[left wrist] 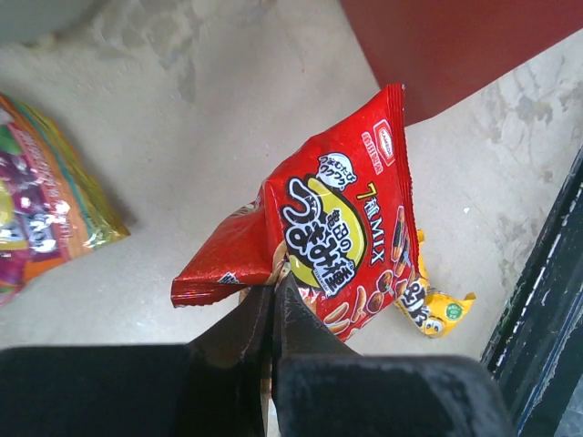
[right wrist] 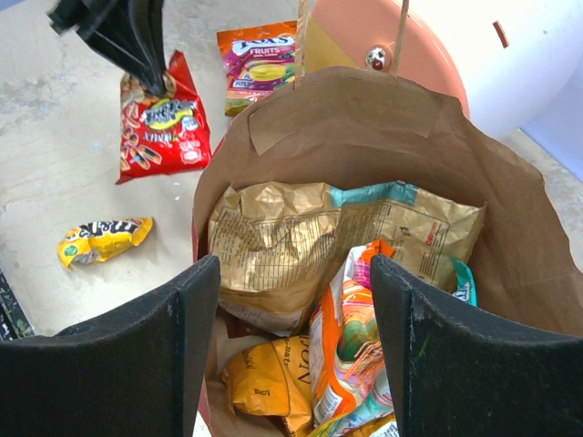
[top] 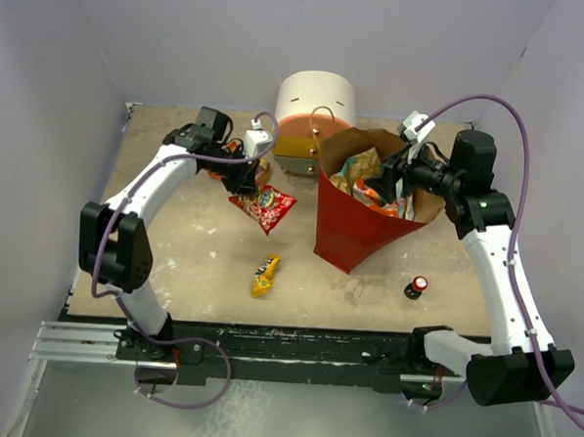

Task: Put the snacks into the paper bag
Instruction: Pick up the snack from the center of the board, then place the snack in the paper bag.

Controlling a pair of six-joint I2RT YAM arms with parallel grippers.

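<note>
My left gripper [left wrist: 273, 289] is shut on the corner of a small red snack packet [left wrist: 337, 228] and holds it above the table, left of the paper bag [top: 355, 232]; it also shows in the top view [top: 243, 177] with the packet [top: 264, 209] hanging below it. A yellow bar [top: 265, 274] lies on the table in front. My right gripper [right wrist: 296, 273] is open and empty over the bag's mouth [right wrist: 364, 118]. Inside the bag are a tan chip bag [right wrist: 291, 241], an orange packet [right wrist: 351, 337] and a yellow-orange bag [right wrist: 264, 382].
A colourful fruit-candy packet [right wrist: 260, 56] lies on the table behind the left gripper. The round white-orange drawer unit [top: 312, 117] stands behind the bag. A small red-and-white capped bottle [top: 418, 287] stands to the bag's front right.
</note>
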